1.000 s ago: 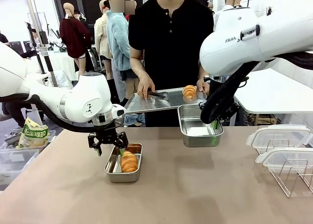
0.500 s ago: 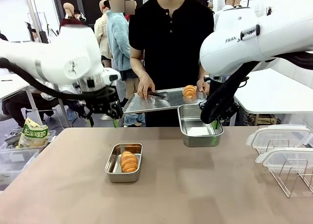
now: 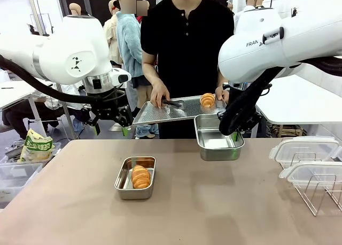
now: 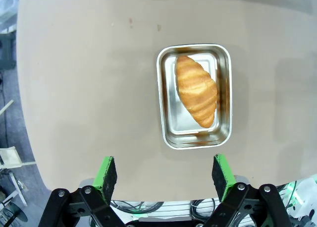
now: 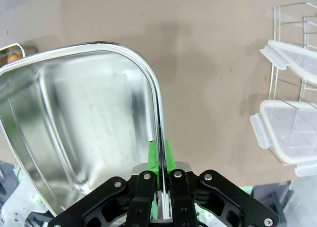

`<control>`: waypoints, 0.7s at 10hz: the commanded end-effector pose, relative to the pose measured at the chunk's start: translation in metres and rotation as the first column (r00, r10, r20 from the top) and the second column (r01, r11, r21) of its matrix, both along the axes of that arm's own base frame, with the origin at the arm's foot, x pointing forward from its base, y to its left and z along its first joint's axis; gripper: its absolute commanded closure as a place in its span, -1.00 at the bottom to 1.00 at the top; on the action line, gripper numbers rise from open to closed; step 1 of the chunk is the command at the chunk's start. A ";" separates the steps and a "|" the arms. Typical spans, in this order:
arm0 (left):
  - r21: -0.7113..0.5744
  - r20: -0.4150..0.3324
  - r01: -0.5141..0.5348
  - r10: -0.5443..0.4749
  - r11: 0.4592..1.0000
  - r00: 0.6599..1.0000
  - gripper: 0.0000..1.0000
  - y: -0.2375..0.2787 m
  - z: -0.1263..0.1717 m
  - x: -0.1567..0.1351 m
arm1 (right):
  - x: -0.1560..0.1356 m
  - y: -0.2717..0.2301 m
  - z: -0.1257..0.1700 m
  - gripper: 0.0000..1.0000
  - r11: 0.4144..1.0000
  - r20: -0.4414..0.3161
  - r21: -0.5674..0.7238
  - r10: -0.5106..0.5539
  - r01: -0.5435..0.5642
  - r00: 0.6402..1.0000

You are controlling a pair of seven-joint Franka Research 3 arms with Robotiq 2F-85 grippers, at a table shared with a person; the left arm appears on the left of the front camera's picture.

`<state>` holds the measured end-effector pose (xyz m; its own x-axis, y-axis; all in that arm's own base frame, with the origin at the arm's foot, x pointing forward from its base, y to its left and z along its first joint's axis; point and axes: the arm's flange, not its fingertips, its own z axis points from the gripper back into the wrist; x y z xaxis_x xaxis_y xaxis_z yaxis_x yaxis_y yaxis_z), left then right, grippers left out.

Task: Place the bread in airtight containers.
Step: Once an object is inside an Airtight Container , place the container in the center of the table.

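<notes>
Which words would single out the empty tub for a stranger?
Find the tray the person holds across the table. Under its right end a steel tub hangs by its rim from the right pincer. Unlike the other tub, which holds a croissant, it is empty.

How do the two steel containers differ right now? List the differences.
1. The left container holds a croissant; the right container is empty.
2. The left container sits free on the table; the right container is held by its rim in the right gripper, jaws shut, just below the person's tray.
Shared: both are lidless rectangular stainless-steel tubs with rounded corners.
</notes>
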<state>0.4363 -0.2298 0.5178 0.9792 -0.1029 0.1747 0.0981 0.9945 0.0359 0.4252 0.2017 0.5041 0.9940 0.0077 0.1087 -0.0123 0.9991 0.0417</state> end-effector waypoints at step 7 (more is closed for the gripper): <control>-0.002 0.015 0.009 -0.009 1.000 1.000 -1.00 -0.003 0.008 -0.005 | 0.000 0.000 0.003 1.00 1.000 0.010 0.003 -0.001 0.001 1.000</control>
